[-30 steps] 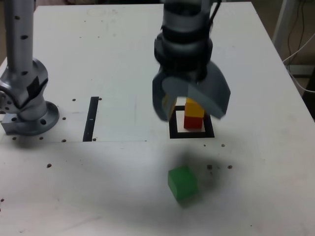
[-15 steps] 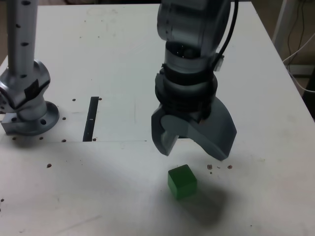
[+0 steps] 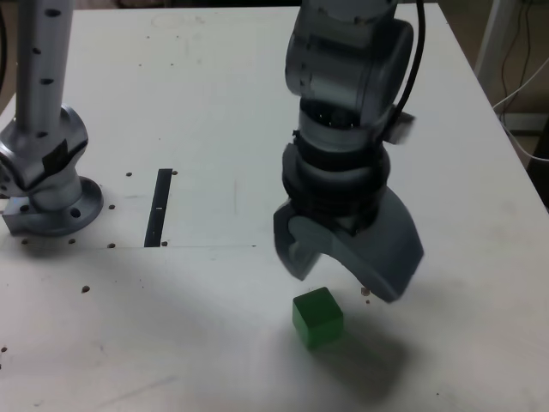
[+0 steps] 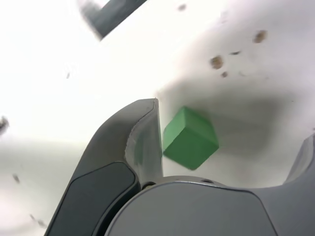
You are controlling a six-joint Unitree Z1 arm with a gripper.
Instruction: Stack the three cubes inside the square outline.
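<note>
Wrist view, closest in: fingers (image 4: 145,142) are standing wide apart, nothing between them being gripped. One is showing its tip and inner face; the other is getting cut off by the frame edge, so its tip is hard to make out. Gripper housing is filling the near edge and running out of frame.

Green cube (image 4: 190,138) is sitting on the counter (image 4: 123,73) beyond the housing, tilted in view, near the inner face of the fuller-showing finger. Can't tell from this view if they're touching. Soft shadow is spreading next to the cube.

Outline (image 4: 115,17) is showing only as a blurred black corner, the rest running out of frame.

Exterior view: green cube is lying in the near part of the counter, fully visible. Fingers are hovering just behind and above it, slightly blurred. Arm (image 3: 347,77) is leaving frame at the top and blocking the counter behind; can't tell what's under there. Black strip (image 3: 159,206) is lying flat toward the exterior view's left, unobstructed. Base (image 3: 56,206) is standing farther left, partly cut off.
</note>
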